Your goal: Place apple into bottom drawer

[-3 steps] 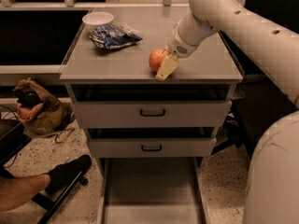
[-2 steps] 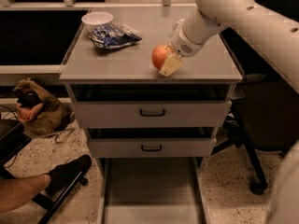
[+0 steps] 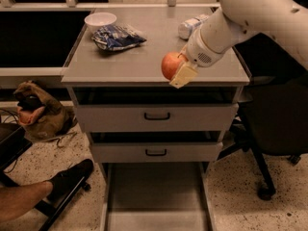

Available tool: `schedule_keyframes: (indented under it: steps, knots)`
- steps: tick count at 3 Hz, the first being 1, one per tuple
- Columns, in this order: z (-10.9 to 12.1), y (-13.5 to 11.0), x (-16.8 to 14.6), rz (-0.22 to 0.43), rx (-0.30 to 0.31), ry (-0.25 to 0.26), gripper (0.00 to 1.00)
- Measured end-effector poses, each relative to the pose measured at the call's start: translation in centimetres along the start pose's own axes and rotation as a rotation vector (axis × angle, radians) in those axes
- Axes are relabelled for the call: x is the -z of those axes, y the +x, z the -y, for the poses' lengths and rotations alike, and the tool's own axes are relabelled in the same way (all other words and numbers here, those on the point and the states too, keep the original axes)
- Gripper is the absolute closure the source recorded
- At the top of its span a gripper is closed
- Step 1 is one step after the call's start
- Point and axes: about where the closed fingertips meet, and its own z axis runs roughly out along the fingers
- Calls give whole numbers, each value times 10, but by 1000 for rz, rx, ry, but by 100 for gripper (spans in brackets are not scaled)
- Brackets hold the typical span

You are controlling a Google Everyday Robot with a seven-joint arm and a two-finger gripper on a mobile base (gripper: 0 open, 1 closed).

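Note:
The red-orange apple [image 3: 171, 65] is held in my gripper [image 3: 179, 67], just above the front edge of the grey cabinet top [image 3: 115, 64]. One cream fingertip [image 3: 183, 75] shows in front of the apple; the other finger is hidden behind it. My white arm comes in from the upper right. The bottom drawer [image 3: 156, 196] is pulled open below, a wide shallow grey tray with a bare floor, right under the two upper drawers [image 3: 156, 115] with black handles.
A white bowl [image 3: 100, 19] and a blue crinkled bag [image 3: 117, 36] lie at the back left of the top; a white bottle [image 3: 190, 27] lies at the back right. A black office chair [image 3: 272, 129] stands right. A brown bag [image 3: 38, 110] and a person's leg [image 3: 29, 201] are left.
The apple has been lifted off the cabinet top and carried toward its front edge in my gripper. My arm has shifted, showing more of the top.

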Motion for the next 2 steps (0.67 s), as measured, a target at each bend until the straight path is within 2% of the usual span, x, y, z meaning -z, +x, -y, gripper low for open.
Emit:
schedule_keyframes:
  steps: [1, 2]
  knots:
    - [-29, 26, -15, 16, -19, -35, 100]
    - [-81, 90, -58, 51, -70, -32, 100]
